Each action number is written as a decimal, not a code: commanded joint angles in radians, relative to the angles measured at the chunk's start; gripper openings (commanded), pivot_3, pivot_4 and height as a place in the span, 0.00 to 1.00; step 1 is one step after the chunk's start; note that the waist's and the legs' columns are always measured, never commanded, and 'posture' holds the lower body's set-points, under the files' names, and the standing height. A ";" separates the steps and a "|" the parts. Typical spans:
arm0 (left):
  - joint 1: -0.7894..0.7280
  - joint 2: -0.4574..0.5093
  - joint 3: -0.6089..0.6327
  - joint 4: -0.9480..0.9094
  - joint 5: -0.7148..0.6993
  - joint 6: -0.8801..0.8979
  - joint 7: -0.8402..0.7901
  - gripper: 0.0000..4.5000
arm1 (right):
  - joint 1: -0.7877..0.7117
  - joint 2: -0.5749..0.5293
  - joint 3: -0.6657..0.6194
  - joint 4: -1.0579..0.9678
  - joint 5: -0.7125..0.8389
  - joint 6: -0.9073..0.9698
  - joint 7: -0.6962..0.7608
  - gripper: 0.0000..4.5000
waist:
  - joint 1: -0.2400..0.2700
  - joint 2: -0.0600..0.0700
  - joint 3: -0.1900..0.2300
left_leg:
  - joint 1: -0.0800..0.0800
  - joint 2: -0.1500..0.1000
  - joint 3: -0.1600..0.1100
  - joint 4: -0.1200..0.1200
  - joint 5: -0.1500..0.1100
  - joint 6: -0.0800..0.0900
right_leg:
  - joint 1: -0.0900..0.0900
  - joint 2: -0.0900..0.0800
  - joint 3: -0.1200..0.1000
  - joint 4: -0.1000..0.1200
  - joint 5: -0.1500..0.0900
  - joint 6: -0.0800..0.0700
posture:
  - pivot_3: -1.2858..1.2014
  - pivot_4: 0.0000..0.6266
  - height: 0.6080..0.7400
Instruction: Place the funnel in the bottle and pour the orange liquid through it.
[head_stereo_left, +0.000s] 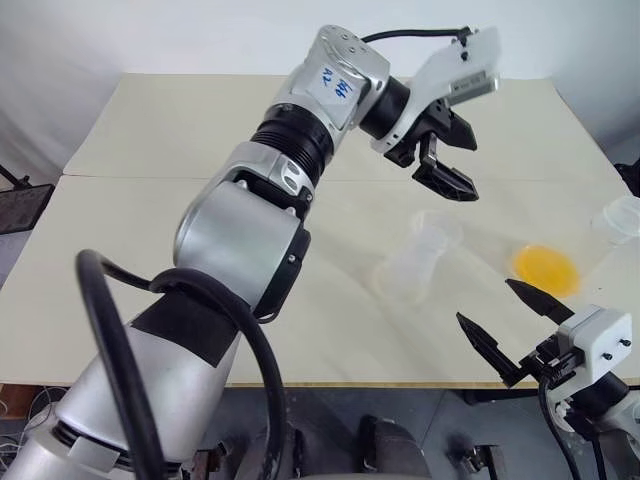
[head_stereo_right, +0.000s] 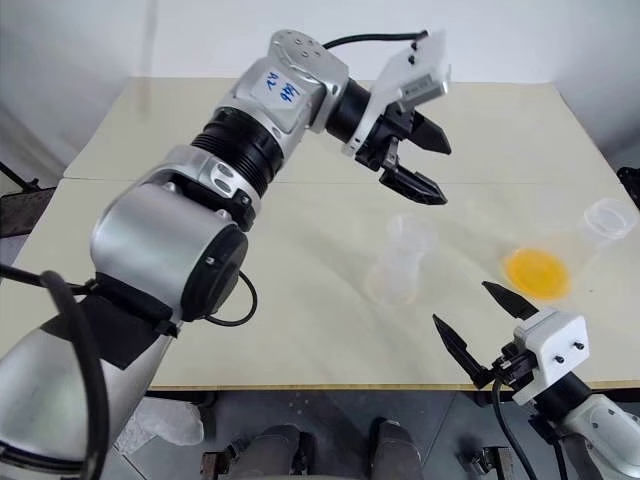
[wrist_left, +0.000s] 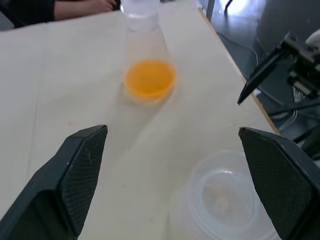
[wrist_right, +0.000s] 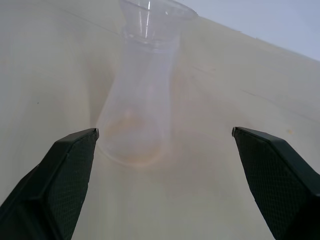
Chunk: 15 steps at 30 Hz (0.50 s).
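The clear bottle (head_stereo_left: 412, 265) stands upright mid-table, and the clear funnel (head_stereo_left: 437, 228) sits in its neck. In the right wrist view the funnel's rim (wrist_right: 150, 7) flares wider than the bottle (wrist_right: 137, 115) below it. The orange liquid (head_stereo_left: 545, 268) pools in the base of a second clear flask (head_stereo_left: 618, 218) further right. My left gripper (head_stereo_left: 468, 168) hangs open above and behind the bottle, holding nothing. My right gripper (head_stereo_left: 487, 303) stands open near the front edge, right of the bottle and in front of the orange flask, also holding nothing.
The cream table (head_stereo_left: 200, 150) is made of two tops joined by a seam. Its front edge (head_stereo_left: 400, 382) runs just by my right gripper. A person's dark sleeve and hand (wrist_left: 75, 7) rest at the table's right side, beyond the orange flask (wrist_left: 150, 80).
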 joint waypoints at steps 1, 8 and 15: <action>-0.005 0.049 0.061 -0.032 -0.052 -0.036 -0.031 0.99 | 0.017 -0.006 -0.031 -0.042 0.019 0.001 -0.011 1.00 | -0.001 0.000 0.000 | 0.000 0.000 0.000 0.000 0.000 0.000 | 0.000 0.000 0.000 0.000 0.000 0.000 | 0.52 0.24 1.00; 0.148 0.168 0.175 -0.100 -0.167 -0.098 -0.151 0.99 | 0.026 -0.039 -0.095 -0.037 0.063 0.025 0.007 1.00 | -0.005 0.001 0.000 | 0.001 0.001 0.000 0.001 0.000 0.000 | 0.000 0.000 0.000 0.004 0.000 0.001 | 0.52 0.24 1.00; 0.421 0.259 0.197 -0.267 -0.242 -0.144 -0.237 0.99 | 0.022 -0.053 -0.172 -0.012 0.112 0.051 -0.007 1.00 | -0.006 0.001 -0.001 | 0.002 0.002 -0.001 0.003 0.000 -0.001 | 0.000 0.000 0.000 0.006 0.001 0.001 | 0.52 0.24 1.00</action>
